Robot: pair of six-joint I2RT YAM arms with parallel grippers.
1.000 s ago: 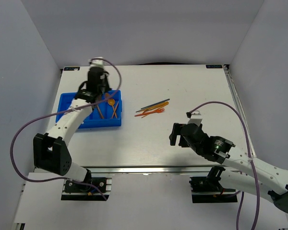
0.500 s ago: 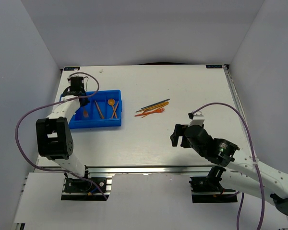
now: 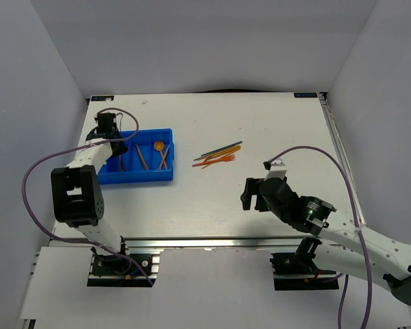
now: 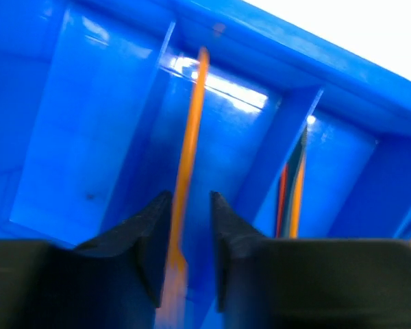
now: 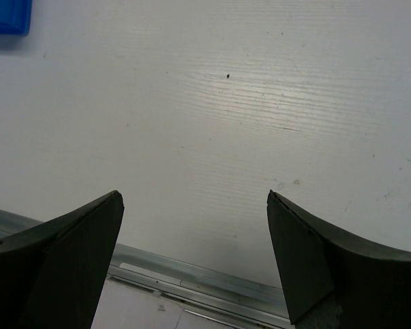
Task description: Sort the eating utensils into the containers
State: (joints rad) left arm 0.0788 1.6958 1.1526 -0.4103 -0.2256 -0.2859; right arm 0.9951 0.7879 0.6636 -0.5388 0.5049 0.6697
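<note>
The blue tray sits at the left of the table. It holds an orange spoon and a few sticks. My left gripper hangs over its left end. In the left wrist view its fingers stand a narrow gap apart around an orange utensil, which runs along one compartment, touches the left finger and is clear of the right one. Red, grey and orange sticks lie in the compartment beside it. Several loose utensils lie mid-table. My right gripper is wide open and empty over bare table.
The metal rail of the table's front edge runs just below my right gripper. A corner of the blue tray shows at the top left of the right wrist view. Purple cables loop from both arms. White walls surround the table.
My left gripper has swung from the tray's back middle to its left end, then stayed there. My right gripper has kept its place and stays open.
</note>
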